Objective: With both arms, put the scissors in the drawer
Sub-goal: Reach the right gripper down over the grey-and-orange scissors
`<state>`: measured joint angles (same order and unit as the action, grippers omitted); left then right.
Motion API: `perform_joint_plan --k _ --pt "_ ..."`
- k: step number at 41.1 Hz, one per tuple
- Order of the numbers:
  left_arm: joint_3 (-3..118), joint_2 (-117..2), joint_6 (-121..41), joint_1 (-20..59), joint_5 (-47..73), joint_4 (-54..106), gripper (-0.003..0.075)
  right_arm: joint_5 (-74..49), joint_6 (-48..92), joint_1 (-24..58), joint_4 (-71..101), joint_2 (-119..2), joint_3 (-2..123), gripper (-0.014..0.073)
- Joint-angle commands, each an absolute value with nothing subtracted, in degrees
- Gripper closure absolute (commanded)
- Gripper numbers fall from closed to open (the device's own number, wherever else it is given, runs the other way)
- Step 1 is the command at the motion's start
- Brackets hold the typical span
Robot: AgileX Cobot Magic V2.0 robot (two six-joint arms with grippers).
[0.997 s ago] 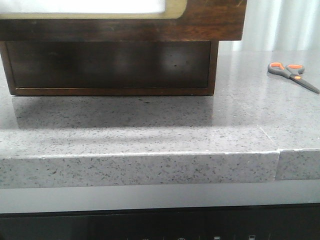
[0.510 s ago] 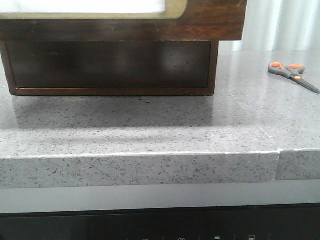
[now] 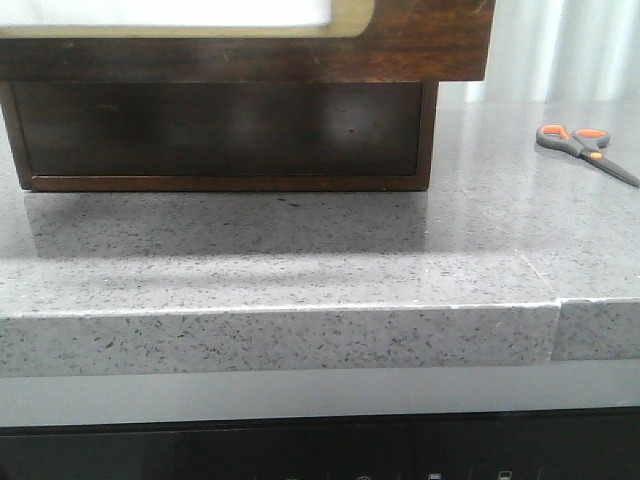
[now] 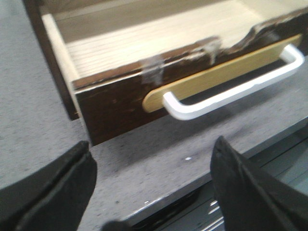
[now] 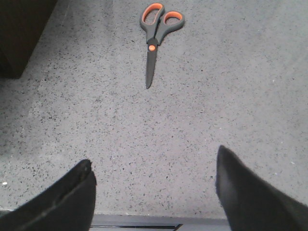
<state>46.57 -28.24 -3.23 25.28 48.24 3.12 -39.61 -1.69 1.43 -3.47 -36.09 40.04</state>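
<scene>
The scissors (image 3: 585, 148) lie flat on the grey stone counter at the far right, closed; in the right wrist view the scissors (image 5: 155, 38) lie ahead of my right gripper (image 5: 154, 161), which is open, empty and well short of them. The drawer (image 3: 425, 45) stands pulled out at the top of the dark brown cabinet. In the left wrist view the drawer (image 4: 115, 103) is open, showing its pale empty inside and a white handle (image 4: 231, 92). My left gripper (image 4: 153, 156) is open and empty, a little in front of the drawer front. Neither arm shows in the front view.
The cabinet body (image 3: 220, 130) stands on the counter at the left, below the drawer. The counter's front edge (image 3: 300, 335) runs across the view, with a seam at the right. A cabinet corner (image 5: 19, 33) shows beside the scissors in the right wrist view.
</scene>
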Motion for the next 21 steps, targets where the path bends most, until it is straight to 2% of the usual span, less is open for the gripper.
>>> perform_joint_plan --k 1,8,21 --pt "48.6 -28.5 -0.7 26.5 42.1 3.1 0.0227 -34.8 -1.6 1.2 -4.3 -36.5 41.8 0.0050" --pt "48.6 -28.5 -0.7 26.5 41.7 3.1 0.0227 -35.9 -1.7 1.2 -3.7 -39.9 43.9 0.0051" --pt "48.6 -28.5 -0.7 26.5 41.7 3.2 0.0227 -42.9 -1.7 1.2 -1.0 -60.8 58.3 0.0051"
